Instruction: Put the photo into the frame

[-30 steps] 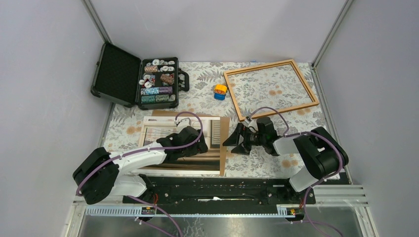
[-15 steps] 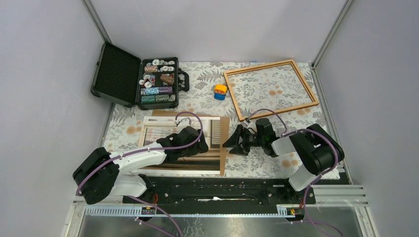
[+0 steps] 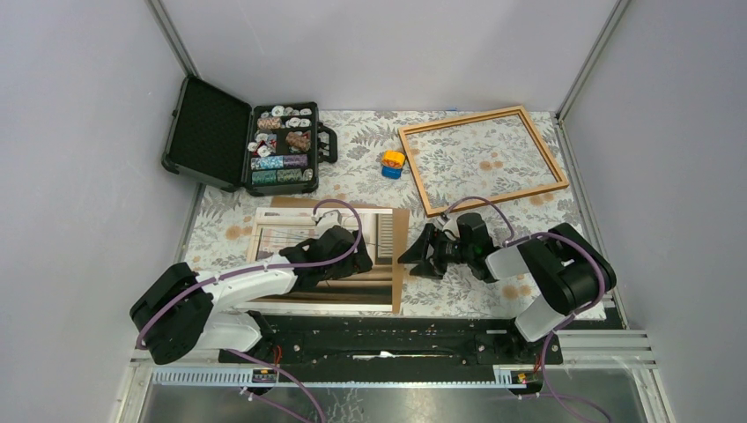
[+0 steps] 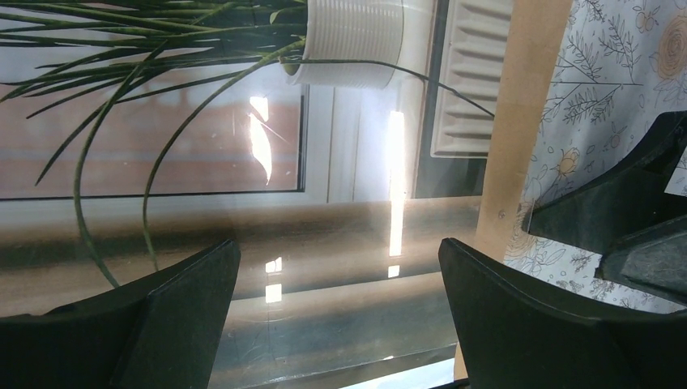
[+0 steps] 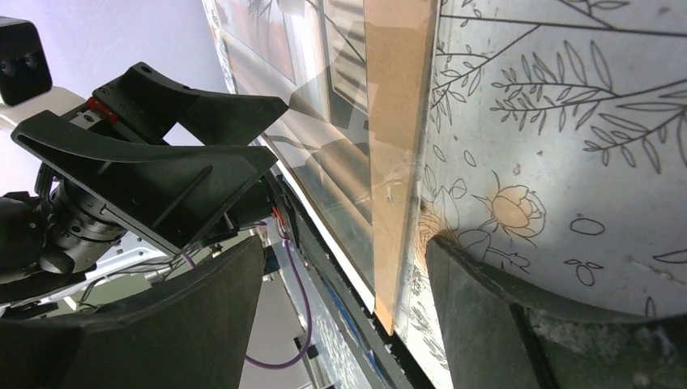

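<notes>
Two open hands tend the photo (image 3: 282, 233), left hand (image 3: 345, 254) above it, right hand (image 3: 414, 256) straddling its 3 o'clock edge, where closing could grab the brown board (image 3: 401, 231) underneath instead.

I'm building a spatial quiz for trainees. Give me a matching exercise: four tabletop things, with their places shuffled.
1. light-brown wooden picture frame
2. black rectangular case of chips
3. small orange-and-blue toy
4. glossy paper plant photo

A. between case and frame
B. far right
C. near side, on flat brown board
D. far left, lid open

Pairs: 1-B; 2-D; 3-A; 4-C
</notes>
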`<state>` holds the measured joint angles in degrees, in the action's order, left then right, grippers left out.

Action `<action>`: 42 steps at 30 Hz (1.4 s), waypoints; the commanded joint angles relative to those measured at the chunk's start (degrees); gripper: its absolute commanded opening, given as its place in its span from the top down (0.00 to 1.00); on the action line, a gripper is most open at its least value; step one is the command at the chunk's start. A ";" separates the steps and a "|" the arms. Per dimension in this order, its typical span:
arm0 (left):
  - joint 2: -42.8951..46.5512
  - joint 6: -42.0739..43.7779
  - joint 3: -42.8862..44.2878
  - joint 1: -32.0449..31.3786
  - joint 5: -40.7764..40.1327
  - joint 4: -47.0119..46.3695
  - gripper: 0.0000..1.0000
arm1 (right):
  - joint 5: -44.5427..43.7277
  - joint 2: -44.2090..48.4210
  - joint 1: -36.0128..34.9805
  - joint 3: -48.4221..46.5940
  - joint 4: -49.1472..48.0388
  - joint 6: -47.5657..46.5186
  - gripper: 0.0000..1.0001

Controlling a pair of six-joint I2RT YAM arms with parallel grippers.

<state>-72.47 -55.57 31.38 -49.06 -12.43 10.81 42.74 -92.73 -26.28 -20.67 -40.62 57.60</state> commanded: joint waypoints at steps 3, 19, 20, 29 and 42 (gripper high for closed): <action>-1.54 -1.01 -1.68 -0.56 1.53 1.54 0.01 | -2.68 0.33 -0.80 0.34 2.14 -2.60 0.20; -1.52 -0.80 -0.91 -0.90 2.02 1.25 0.01 | -0.13 4.39 -2.63 1.88 -10.26 7.43 0.39; -1.40 -0.75 -0.86 -0.92 2.06 1.23 0.01 | -0.69 5.42 -2.63 1.68 -8.68 6.73 0.39; -1.13 -0.77 -0.51 -1.00 2.78 1.30 0.01 | -4.42 2.86 -4.79 -0.73 -7.27 6.14 0.44; 4.75 1.12 0.71 -1.51 2.66 3.26 0.01 | -13.36 -5.86 -9.59 -5.17 -9.74 6.65 0.78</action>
<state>-71.35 -55.35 31.48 -49.87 -11.33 10.94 33.26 -97.03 -34.63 -24.25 -47.05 64.31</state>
